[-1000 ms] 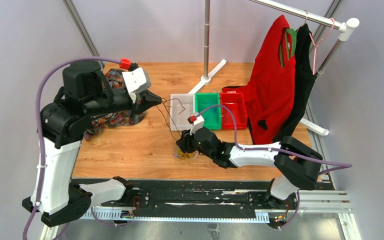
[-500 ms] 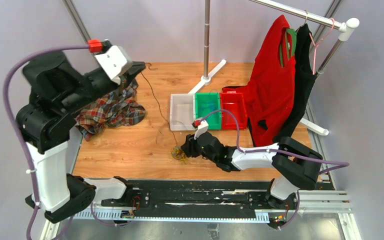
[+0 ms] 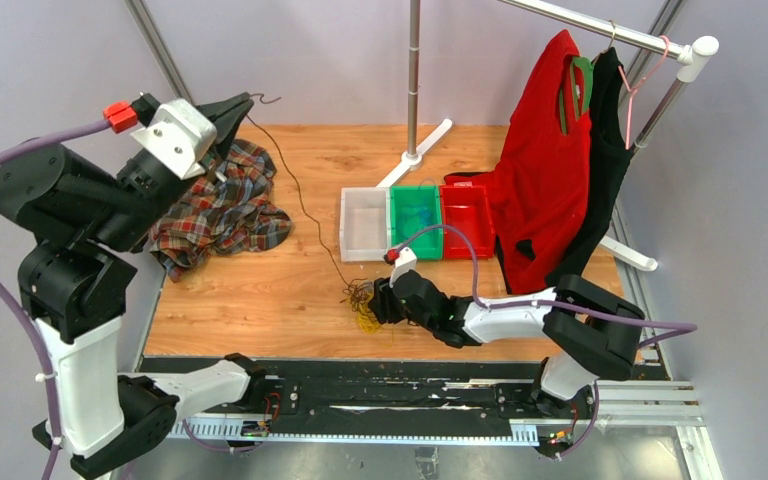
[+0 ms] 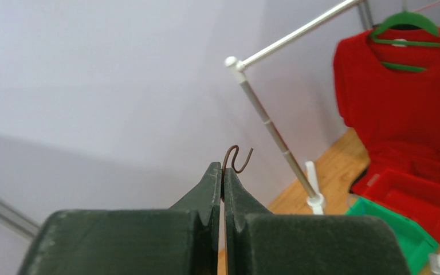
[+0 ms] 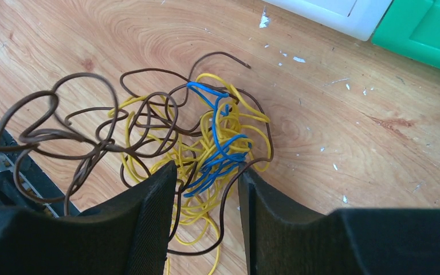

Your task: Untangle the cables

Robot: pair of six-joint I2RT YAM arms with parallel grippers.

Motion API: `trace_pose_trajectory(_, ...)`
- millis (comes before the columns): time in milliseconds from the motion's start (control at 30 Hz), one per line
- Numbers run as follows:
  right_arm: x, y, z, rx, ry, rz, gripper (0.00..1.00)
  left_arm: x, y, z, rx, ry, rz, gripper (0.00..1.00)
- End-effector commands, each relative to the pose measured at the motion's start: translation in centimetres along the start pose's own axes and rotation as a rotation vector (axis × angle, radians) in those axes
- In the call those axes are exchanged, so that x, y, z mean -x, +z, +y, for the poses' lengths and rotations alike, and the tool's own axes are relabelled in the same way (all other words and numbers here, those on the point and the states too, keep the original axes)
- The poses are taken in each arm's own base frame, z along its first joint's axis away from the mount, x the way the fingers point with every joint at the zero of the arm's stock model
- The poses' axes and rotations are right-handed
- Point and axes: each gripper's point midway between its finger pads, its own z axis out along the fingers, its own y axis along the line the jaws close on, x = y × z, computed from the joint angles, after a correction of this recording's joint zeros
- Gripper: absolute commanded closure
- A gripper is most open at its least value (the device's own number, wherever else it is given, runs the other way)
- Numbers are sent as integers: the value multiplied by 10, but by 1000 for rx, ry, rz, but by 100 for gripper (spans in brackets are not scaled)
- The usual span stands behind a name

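The cables lie in a tangle of yellow, blue and dark brown wire on the wooden table, also seen from the top. My right gripper is open, its fingers straddling the near part of the tangle; from the top it sits just right of it. My left gripper is shut on the end of a dark wire, whose hooked tip sticks out above the fingertips. From the top, this gripper is raised high at the back left, and the wire runs taut down to the tangle.
A plaid shirt lies on the table at the left. White, green and red bins stand mid-table. A clothes rack with a red shirt and a black garment stands at right; its pole rises at back centre.
My left gripper has risen and swung back left, pulling the dark wire out long from the tangle. The right gripper stayed by the tangle, shifting slightly.
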Motion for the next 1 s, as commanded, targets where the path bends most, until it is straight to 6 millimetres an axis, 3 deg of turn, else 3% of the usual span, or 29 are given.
trace_pose_trajectory(0, 3, -10, -3, -18, -28, -12, 57, 42, -3, 59, 263, 83, -127, 100)
trace_pose_trajectory(133, 1, -14, -7, -32, -37, -11, 59, 66, -13, 93, 435, 127, -195, 100)
trace_pose_trajectory(300, -6, -19, -15, -51, -41, 1, 65, 89, -27, 115, 551, 150, -269, 100)
trace_pose_trajectory(533, -9, -25, -23, -77, -51, 6, 67, 143, -68, 157, 799, 206, -445, 100)
trace_pose_trajectory(633, -10, -28, -28, -90, -51, 2, 67, 155, -86, 172, 904, 194, -490, 100)
trace_pose_trajectory(700, -10, -29, -30, -99, -53, -1, 68, 148, -76, 165, 845, 189, -463, 100)
trace_pose_trajectory(800, 1, -34, -31, -114, -73, -20, 67, 118, -48, 135, 669, 174, -375, 100)
trace_pose_trajectory(867, 18, -41, -25, -97, -86, -64, 62, 95, -34, 114, 576, 163, -333, 100)
trace_pose_trajectory(967, 42, -50, -14, -70, -131, -95, 54, 67, -23, 99, 524, 133, -281, 100)
